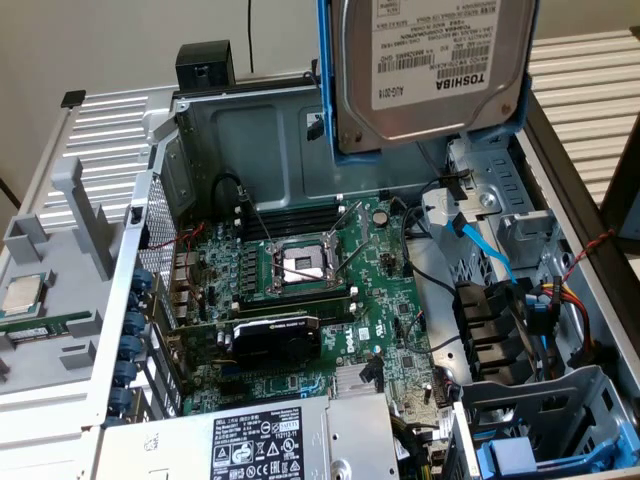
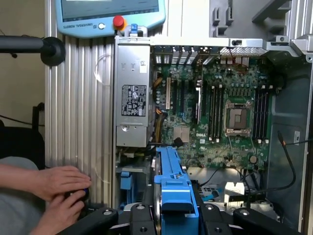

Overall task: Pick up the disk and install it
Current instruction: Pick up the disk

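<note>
One disk [image 1: 430, 70] in its blue carrier is hanging at 1 o'clock in the exterior view, label facing the camera, raised over the open computer case [image 1: 250, 140]. Wrist view: partly closed fingers [image 2: 139, 215] are clamping the disk's carrier edge-on, motherboard [image 2: 215, 112] beyond.

The disk [image 1: 430, 75] I carry, silver in its blue carrier frame [image 1: 328, 90], hangs tilted above the open computer case [image 1: 250, 125], Toshiba label [image 1: 432, 48] upside down. Below lie the motherboard [image 1: 390, 300], its open CPU socket [image 1: 300, 265] and, nearest the camera, the power supply [image 1: 270, 445].
</note>
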